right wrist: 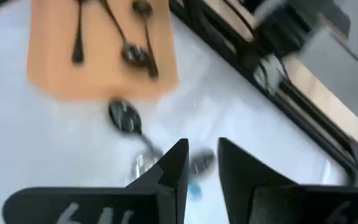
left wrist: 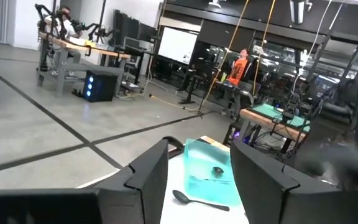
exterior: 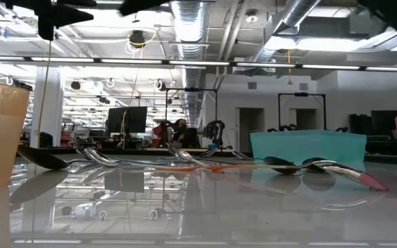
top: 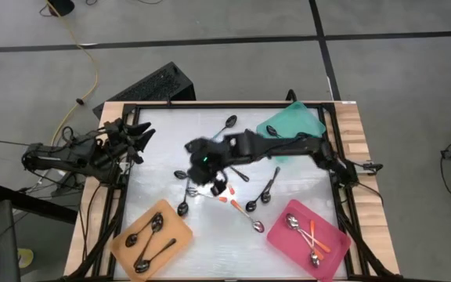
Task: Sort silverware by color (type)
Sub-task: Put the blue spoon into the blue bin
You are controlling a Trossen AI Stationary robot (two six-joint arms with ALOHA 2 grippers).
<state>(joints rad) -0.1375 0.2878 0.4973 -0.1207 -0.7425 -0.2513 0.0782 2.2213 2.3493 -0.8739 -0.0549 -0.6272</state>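
Observation:
Loose spoons (top: 202,186) lie heaped mid-table, with more spread around: one dark spoon (top: 227,125) toward the far edge and an orange-handled spoon (top: 250,222) nearer. In the low view the spoons (exterior: 185,160) lie flat in a row. My right gripper (top: 203,168) reaches in from the right and hovers open over the heap; in its wrist view a spoon bowl (right wrist: 201,163) shows between the fingers of the right gripper (right wrist: 202,167). My left gripper (top: 138,137) waits open at the table's left edge, also seen as the left gripper (left wrist: 199,180). My right gripper points down over the heap of spoons with a narrow gap between its fingers. Motion blur hides the tips, so I cannot tell whether they touch a spoon.
An orange tray (top: 153,239) at near left holds three dark spoons (right wrist: 129,50). A pink tray (top: 308,239) at near right holds orange-handled spoons (top: 312,235). A teal tray (top: 292,125) at far right holds one spoon (left wrist: 217,170). A black frame (top: 210,106) rims the table.

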